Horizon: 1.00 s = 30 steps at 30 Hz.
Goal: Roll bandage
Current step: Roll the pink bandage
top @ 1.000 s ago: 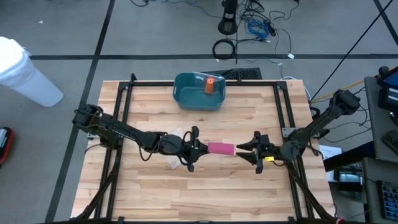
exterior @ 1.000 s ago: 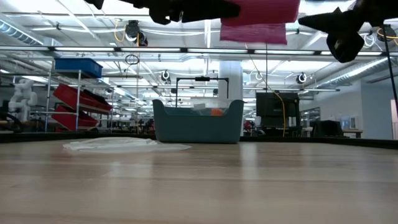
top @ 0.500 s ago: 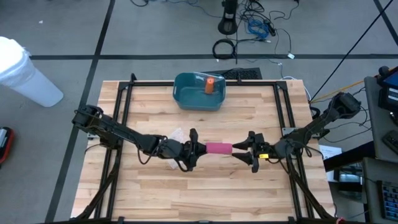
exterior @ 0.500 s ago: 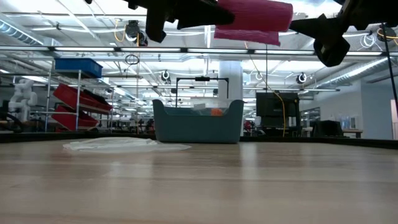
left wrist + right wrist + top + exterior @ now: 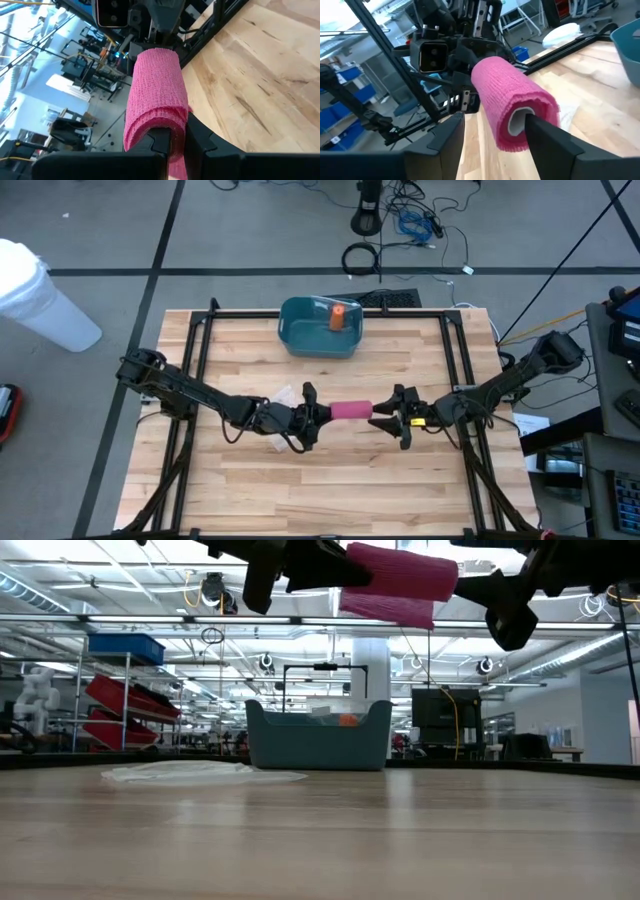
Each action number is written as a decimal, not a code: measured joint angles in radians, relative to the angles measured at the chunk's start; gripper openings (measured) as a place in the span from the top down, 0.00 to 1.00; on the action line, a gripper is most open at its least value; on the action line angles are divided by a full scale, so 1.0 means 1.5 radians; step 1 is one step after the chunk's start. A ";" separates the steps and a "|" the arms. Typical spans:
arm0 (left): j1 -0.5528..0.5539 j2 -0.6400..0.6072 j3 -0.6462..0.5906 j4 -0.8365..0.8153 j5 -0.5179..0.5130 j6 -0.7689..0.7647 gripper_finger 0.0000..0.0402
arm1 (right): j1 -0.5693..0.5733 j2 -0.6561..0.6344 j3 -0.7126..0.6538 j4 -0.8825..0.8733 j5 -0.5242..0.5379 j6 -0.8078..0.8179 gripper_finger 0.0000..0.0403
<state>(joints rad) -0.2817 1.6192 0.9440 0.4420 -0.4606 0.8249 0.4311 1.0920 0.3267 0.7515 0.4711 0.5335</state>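
Observation:
A pink bandage roll (image 5: pixel 350 411) with a hollow core is held level above the table's middle, between my two grippers. A loose flap (image 5: pixel 385 610) hangs under it. My left gripper (image 5: pixel 312 413) is shut on the roll's left end. My right gripper (image 5: pixel 388 418) is open at the roll's right end (image 5: pixel 520 122). Its fingers stand on either side of that end, with one fingertip (image 5: pixel 532 120) at the core's opening. My left gripper pinches the roll's left end (image 5: pixel 165 127) between its two fingers, coming level from the table's left and lying along the roll. The roll is lifted clear of the table and sticks out toward my right gripper, its right end a little lower. My right gripper: I cannot tell whether its fingertip touches the core's rim.
A teal bin (image 5: pixel 305 335) holding an orange thing (image 5: pixel 338 315) stands at the table's far middle. A clear plastic wrapper (image 5: pixel 283 398) lies on the wood under my left arm; it also shows in the low view (image 5: pixel 190 772). Black frame rails run along the table's sides.
My right gripper has gone toward the table's left, up to the roll's right end. My left gripper has turned a little with the roll, which now tilts with its right end lower and has shifted slightly toward the left.

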 joint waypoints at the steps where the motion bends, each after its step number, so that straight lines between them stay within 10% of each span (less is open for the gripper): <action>1: 0.000 0.000 0.000 0.002 0.000 0.000 0.93 | -0.008 0.000 0.000 0.001 -0.012 0.001 0.53; 19: 0.022 0.001 0.000 0.010 0.047 -0.196 0.93 | -0.055 -0.001 0.000 -0.012 -0.059 -0.082 0.96; 30: 0.061 0.001 0.004 0.000 0.228 -0.464 0.87 | -0.048 -0.002 -0.001 -0.029 -0.022 -0.213 0.99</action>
<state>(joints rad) -0.1904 1.6199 0.9503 0.4417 -0.1182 0.1287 0.3586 1.0897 0.3260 0.7075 0.4377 0.2142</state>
